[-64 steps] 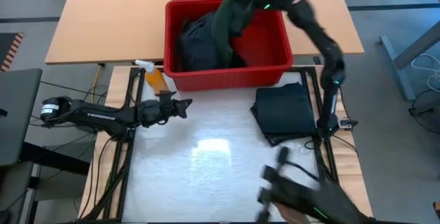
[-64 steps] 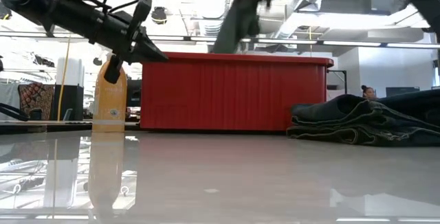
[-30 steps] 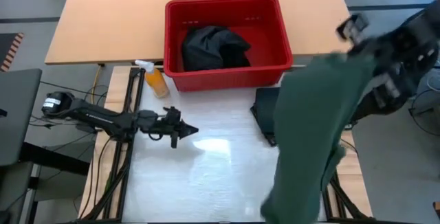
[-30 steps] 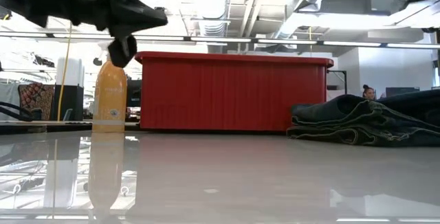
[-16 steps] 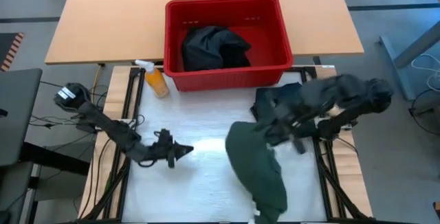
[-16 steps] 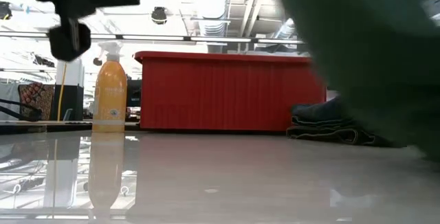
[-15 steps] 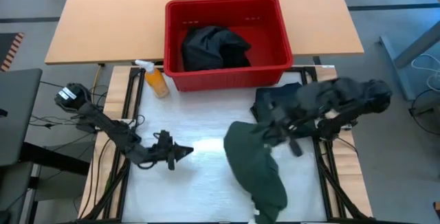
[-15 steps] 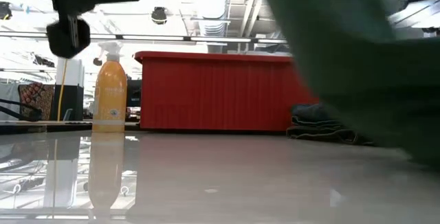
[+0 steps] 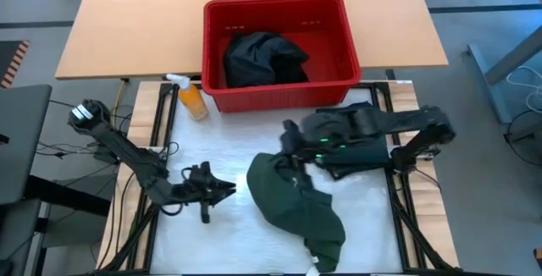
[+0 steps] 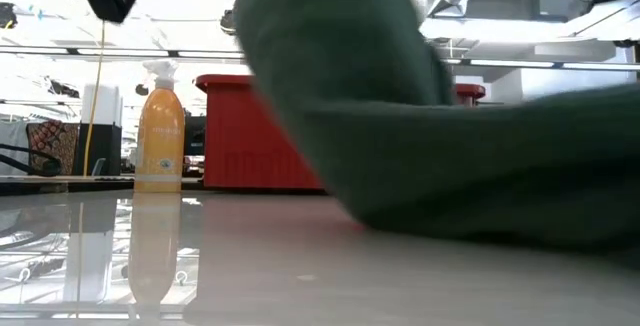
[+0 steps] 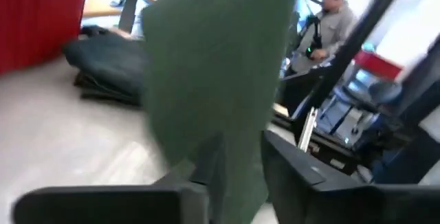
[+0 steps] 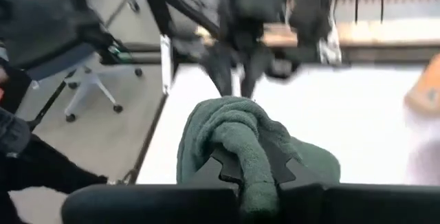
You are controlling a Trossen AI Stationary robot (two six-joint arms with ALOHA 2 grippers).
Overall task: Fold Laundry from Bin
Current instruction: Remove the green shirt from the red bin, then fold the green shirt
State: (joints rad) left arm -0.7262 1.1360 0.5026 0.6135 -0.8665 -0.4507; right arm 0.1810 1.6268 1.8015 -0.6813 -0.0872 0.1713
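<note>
My right gripper (image 9: 290, 159): pinched tight on the green garment (image 9: 292, 204)
My left gripper (image 9: 222, 191): nine o'clock, fingers parted, empty
Bin (image 9: 339, 7): twelve o'clock

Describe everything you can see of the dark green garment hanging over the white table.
The dark green garment is soft, thick cloth, hanging from the right gripper over the white table in front of the red bin, beside the folded dark pile. The right gripper is shut on a bunched fold at its upper end. The left gripper is nearby, apart from it.
</note>
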